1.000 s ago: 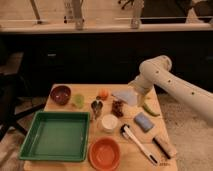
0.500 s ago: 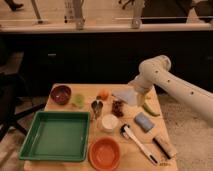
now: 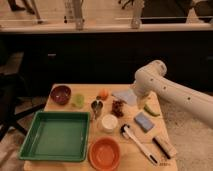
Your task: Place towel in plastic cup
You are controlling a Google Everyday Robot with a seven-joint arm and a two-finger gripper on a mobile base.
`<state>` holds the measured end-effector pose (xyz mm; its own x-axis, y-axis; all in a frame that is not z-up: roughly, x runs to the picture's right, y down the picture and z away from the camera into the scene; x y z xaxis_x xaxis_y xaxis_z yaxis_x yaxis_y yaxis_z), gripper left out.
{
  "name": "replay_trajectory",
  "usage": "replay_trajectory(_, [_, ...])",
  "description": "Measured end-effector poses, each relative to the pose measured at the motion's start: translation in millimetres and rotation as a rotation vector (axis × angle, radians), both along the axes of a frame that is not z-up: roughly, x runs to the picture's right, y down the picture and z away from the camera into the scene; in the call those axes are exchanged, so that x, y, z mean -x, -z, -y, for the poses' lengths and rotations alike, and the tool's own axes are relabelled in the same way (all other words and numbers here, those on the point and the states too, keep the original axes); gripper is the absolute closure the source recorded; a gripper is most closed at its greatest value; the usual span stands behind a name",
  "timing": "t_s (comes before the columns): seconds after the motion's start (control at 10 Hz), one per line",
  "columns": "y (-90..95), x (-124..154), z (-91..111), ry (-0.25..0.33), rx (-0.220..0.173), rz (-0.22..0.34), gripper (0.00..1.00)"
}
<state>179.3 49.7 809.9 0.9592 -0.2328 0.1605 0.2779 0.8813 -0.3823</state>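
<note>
On the counter (image 3: 161, 123), the hand (image 3: 140, 101) is set by the limp towel (image 3: 124, 95). Its state cannot be told. A pinched edge is advised.

Office lab: glass partition (image 3: 105, 12), table (image 3: 125, 162)

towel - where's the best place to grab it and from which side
Probably pinch the towel near its open left edge, coming straight down from above. It lies flat and thin on the table, so there is no side wall to clamp. The gripper sits over its right end, and the red bits crowd its front.
</note>
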Motion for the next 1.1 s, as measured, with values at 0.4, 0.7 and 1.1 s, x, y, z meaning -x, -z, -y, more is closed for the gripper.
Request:
replay_trajectory(0.4, [-25.5,-12,0,-0.016,0.009,-0.011,0.2])
replay_trajectory(0.7, [-55.7,-16,2,-0.035,-0.013,0.001,0.2])
replay_trajectory(1.1, [-82.8,-10,7,-0.037,-0.033,0.047,0.2])
